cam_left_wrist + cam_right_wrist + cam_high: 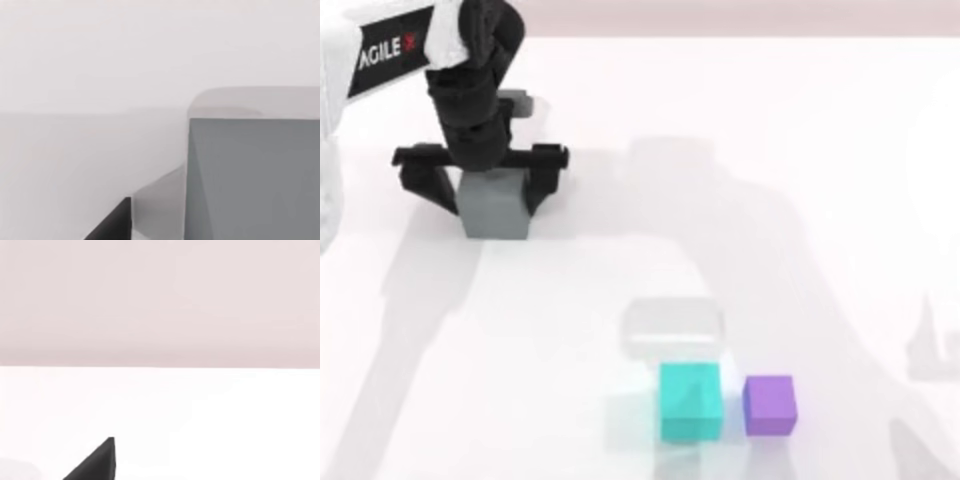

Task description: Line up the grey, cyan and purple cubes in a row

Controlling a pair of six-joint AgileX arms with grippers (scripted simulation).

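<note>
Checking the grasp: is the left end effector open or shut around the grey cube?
Open: left end effector fingers straddle the grey cube, spread wider than it.

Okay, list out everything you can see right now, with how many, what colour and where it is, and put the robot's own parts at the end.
grey cube: one, mid-grey, far left part of the table, between the left gripper's fingers; fills much of the left wrist view.
cyan cube: one, bright cyan, near edge of the table, a little right of centre.
purple cube: one, light purple, just right of the cyan cube, with a small gap between them.
table: one, white, under everything.
left gripper: one, black, straddling the grey cube, fingers spread on either side of it.
right gripper: only a black finger tip shows in its own wrist view; not seen from the top.
</note>
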